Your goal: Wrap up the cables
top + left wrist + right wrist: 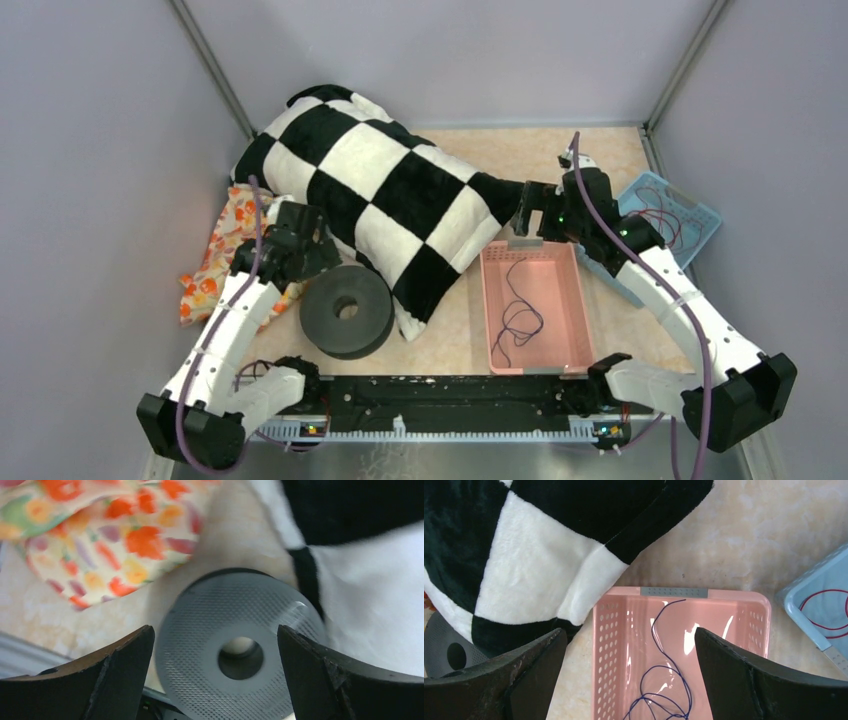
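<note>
A thin dark blue cable [517,310] [667,652] lies loosely looped on the floor of a pink basket [575,290] [610,645] in the middle of the table. My right gripper [528,210] [630,645] hangs open above the basket's far end, with nothing between its fingers. My left gripper [322,228] [215,645] is open too, held over a grey perforated spool [346,310] [235,650] with a round centre hole, apart from it.
A big black-and-white checked pillow [370,180] [524,545] fills the left back, touching the spool and the pink basket's corner. An orange flowered cloth [215,255] [95,535] lies at far left. A blue basket [700,215] [814,610] with red wire stands at the right.
</note>
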You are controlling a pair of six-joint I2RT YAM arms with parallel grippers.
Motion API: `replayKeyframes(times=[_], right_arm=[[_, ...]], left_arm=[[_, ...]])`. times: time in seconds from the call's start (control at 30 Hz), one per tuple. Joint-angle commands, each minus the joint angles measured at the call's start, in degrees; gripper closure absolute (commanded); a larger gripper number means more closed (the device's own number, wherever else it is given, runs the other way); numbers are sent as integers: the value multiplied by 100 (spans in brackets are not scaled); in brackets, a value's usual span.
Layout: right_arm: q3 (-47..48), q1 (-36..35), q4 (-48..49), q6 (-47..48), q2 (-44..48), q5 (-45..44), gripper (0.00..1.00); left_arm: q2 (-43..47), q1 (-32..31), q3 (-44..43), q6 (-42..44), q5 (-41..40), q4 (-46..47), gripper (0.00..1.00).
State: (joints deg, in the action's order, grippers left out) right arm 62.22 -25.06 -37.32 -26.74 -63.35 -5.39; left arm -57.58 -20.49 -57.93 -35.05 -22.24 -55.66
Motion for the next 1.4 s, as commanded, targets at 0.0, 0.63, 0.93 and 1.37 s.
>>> replayKeyframes(times=[0.0, 0.63, 0.93, 1.37], right_arm=[[23, -29, 377, 31, 74, 302, 1], [-274, -113, 300, 88, 422, 479, 1], [-276, -1580, 1338, 317, 178, 1509, 1], [188, -2843, 1760, 600, -619, 943, 1]], left_arm=[[202, 1496, 111, -133, 889, -686, 2], [712, 3073, 2104, -1053, 2734, 162, 2], [1441, 3113, 2506, -1249, 3620, 1002, 2], [2151, 3118, 2773, -1432, 4295, 1286, 2]])
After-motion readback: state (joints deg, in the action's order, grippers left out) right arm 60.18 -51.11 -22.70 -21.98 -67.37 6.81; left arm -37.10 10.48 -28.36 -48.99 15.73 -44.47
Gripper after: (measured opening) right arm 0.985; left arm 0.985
